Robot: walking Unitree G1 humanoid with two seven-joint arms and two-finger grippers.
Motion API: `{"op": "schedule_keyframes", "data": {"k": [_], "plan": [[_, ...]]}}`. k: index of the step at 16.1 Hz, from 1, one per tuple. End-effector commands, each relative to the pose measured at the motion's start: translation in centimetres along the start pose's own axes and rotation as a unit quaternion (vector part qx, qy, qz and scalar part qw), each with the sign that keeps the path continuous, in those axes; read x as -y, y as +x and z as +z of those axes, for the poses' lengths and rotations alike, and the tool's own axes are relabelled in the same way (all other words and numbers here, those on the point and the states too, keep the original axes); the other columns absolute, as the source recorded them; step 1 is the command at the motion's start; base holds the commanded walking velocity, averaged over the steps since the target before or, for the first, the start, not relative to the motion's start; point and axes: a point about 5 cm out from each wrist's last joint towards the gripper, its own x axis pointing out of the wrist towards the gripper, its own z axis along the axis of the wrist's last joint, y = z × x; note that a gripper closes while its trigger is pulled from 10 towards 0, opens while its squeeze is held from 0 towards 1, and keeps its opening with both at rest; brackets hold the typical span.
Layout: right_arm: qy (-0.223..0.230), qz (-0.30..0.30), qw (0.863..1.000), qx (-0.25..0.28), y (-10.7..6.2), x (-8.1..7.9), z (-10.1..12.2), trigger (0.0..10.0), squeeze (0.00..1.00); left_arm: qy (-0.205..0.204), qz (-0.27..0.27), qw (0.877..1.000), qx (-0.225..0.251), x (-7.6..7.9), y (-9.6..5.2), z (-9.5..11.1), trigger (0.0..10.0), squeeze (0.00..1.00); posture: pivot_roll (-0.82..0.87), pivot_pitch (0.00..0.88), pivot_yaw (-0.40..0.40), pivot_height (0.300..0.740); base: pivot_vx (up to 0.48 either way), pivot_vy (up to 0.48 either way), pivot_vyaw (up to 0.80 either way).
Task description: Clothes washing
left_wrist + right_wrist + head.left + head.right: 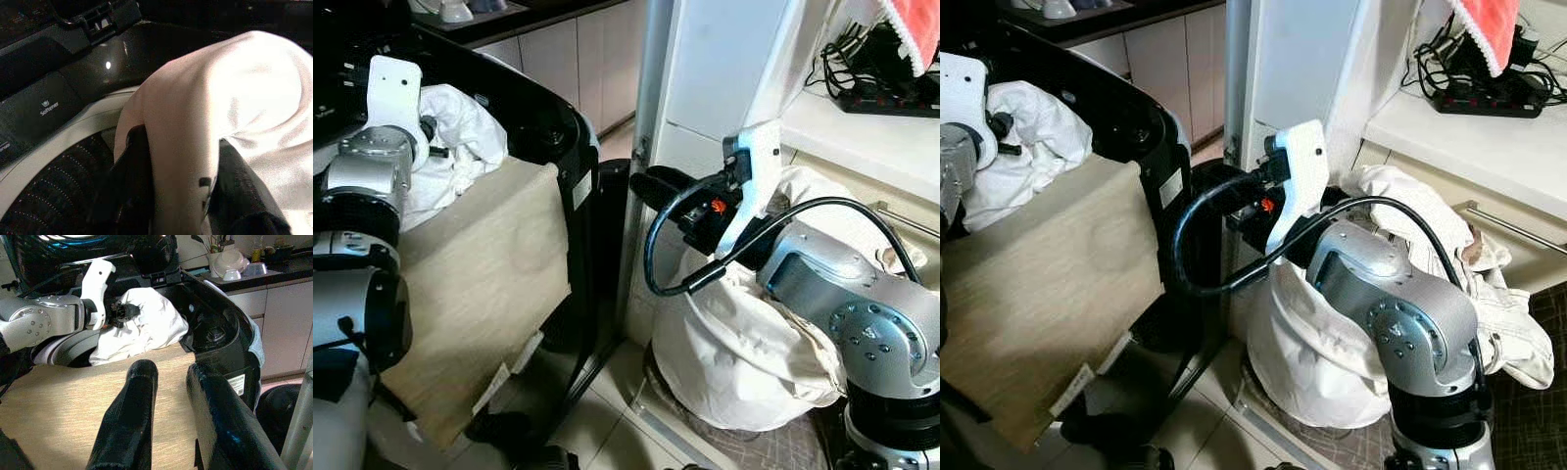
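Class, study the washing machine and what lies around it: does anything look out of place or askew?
A beige board stands against the washing machine's front, outside the drum. The left pincer holds a white garment over the opening. White laundry spills from the basket beside it.

One word reads clearly — "Softener", white, under a small icon, on the washing machine's dark top panel (pixel 46 105). Its side sticker (pixel 236 383) is too small to read.

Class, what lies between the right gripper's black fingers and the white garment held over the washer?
In the right wrist view, a beige board spans between the right gripper and the white garment.
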Motion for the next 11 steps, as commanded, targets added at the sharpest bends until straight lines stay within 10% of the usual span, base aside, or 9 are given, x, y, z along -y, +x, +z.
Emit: {"op": "schedule_keyframes", "data": {"k": [1,10,11], "plan": [[-0.008,-0.006,1.000,-0.006,-0.2,0.1,0.0,10.0,0.00,-0.010,0.000,1.000,0.002,-0.5,-0.1,0.8,10.0,1.00,-0.06,0.007,-0.021,0.740,0.000,0.000,0.00],[-0.012,-0.034,0.999,-0.001,-0.2,0.9,0.2,10.0,0.00,-0.009,0.007,0.997,0.077,-2.3,-0.9,4.5,10.0,1.00,-0.05,0.010,-0.030,0.740,0.000,0.000,0.00],[-0.026,-0.133,0.991,0.005,-0.7,3.0,0.6,10.0,0.00,-0.040,-0.058,0.986,0.149,-0.3,-1.3,6.2,10.0,0.15,-0.05,0.015,-0.033,0.740,0.000,0.000,0.00]]}}
